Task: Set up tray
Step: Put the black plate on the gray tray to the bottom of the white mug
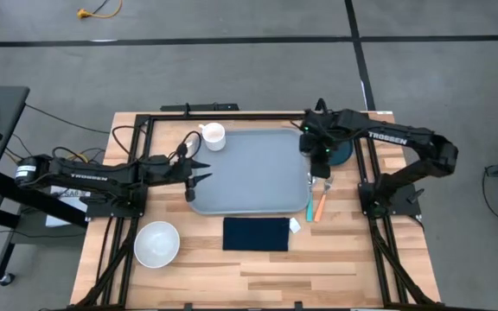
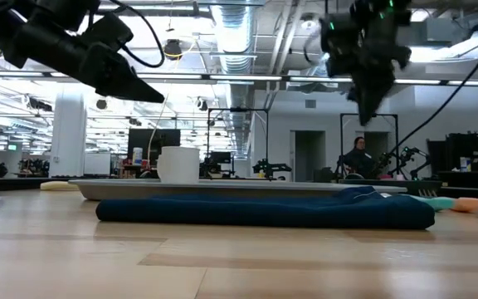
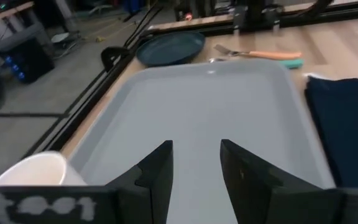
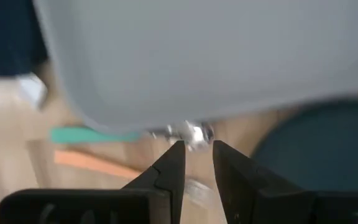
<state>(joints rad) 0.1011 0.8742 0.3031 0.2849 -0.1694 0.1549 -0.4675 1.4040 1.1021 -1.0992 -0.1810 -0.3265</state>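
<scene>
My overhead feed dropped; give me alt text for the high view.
A large grey-blue plastic tray lies mid-table, the left gripper open at its left edge, the right gripper above orange and teal utensils. A white mug stands on it; a white bowl and navy cloth lie beside it.

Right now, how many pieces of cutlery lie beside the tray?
2, as far as visible: an orange-handled fork and a teal-handled utensil, side by side just off the tray edge, below the right end effector. Others may be hidden.
</scene>
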